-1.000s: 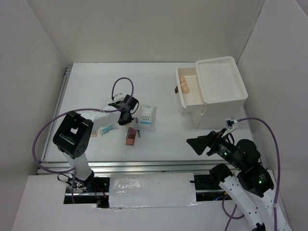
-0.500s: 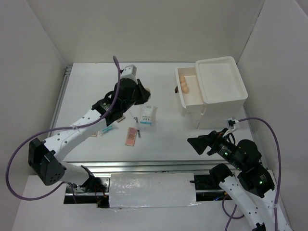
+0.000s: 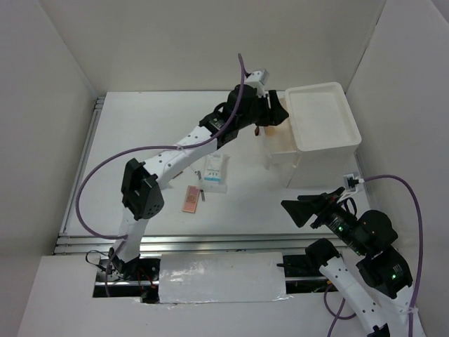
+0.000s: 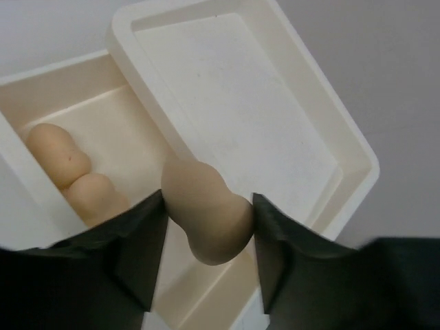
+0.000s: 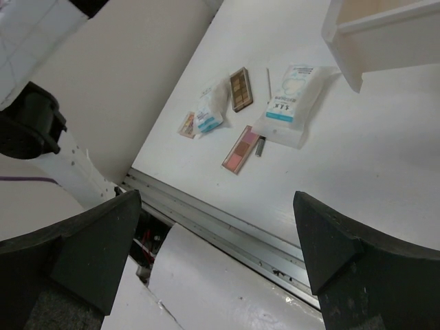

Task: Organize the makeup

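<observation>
Carrying sponge (image 4: 206, 216) in left pincer (image 4: 208, 206), swung from table (image 3: 140, 126) to above drawer (image 4: 130, 127) | right pincer (image 5: 216, 199) spread wide, empty

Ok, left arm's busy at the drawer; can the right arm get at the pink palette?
Probably yes: the right end effector is open and empty, nothing blocks the pink palette.

Enclosed work cell, viewed from above. A matte white rectangular tabletop (image 3: 133, 133) fills the centre of the frame. It is bounded by a plain white back wall panel (image 3: 210, 42) at the top, a white left side panel (image 3: 42, 126) and a white right side panel (image 3: 410, 105). Slotted aluminium rails (image 3: 210, 242) run along the table's lower edge, and a narrower metal strip (image 3: 88, 147) runs along its left edge. A crinkled white sheet (image 3: 221, 277) lies at bottom centre. Lighting is even and diffuse, and shadows are soft.
</observation>
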`<action>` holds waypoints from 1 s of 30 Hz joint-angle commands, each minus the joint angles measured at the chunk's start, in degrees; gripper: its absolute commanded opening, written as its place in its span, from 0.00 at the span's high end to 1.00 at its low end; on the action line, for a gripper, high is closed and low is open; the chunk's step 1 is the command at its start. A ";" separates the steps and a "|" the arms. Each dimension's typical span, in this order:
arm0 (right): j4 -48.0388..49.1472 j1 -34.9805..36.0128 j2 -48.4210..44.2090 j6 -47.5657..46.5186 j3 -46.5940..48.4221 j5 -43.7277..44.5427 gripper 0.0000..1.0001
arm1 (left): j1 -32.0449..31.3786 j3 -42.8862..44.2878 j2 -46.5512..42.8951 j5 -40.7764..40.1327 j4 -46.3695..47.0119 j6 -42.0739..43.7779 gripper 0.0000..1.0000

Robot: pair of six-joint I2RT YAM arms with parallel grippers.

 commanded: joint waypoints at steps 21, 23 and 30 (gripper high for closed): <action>12.51 0.35 29.63 -3.78 7.16 -1.22 0.38 | -1.24 -14.49 -35.73 -35.62 -30.10 -3.74 0.01; 12.95 1.84 38.59 -4.21 12.52 -0.96 0.58 | -0.97 -20.55 -40.85 -38.90 -33.03 -4.28 0.01; 2.24 14.32 71.28 -7.91 40.11 25.38 1.00 | -0.01 -47.19 -63.97 -39.72 -45.33 -9.90 0.01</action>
